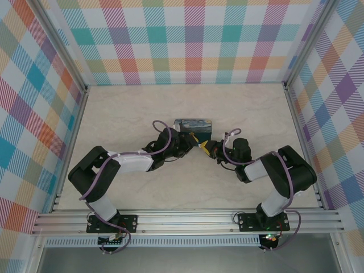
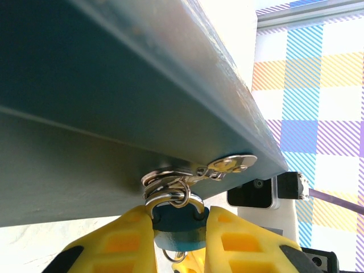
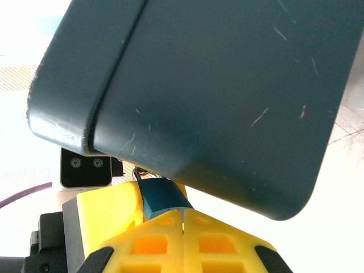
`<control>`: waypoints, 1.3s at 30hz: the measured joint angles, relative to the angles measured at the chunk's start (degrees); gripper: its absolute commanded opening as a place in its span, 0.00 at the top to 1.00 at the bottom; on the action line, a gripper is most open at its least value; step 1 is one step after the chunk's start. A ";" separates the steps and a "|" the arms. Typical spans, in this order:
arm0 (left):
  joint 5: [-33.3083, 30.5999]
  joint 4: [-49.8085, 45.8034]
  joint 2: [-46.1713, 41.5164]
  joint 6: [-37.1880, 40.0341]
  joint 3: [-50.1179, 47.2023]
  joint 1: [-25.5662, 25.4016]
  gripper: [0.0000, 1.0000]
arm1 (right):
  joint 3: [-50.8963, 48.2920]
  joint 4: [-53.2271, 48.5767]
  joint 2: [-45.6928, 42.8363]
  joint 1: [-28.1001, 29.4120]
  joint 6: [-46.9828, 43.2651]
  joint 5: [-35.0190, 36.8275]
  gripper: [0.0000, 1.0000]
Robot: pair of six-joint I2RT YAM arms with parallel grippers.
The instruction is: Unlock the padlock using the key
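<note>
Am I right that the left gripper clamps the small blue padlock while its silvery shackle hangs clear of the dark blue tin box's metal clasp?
No: the left wrist view shows the silvery shackle threaded through the dark blue tin box's metal clasp; the left gripper clamps the blue padlock.

Table (image 1: 142,114): pale, marble-veined top, closed in on three sides by plaid panels (image 1: 187,40). One dark blue tin box (image 1: 193,125) on it, about mid-table. Aluminium rail (image 1: 187,219) along near edge.
</note>
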 measured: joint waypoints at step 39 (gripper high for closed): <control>10.69 -10.43 -3.13 1.99 1.97 7.82 1.00 | 8.11 -48.98 -28.17 25.38 -116.17 44.15 0.45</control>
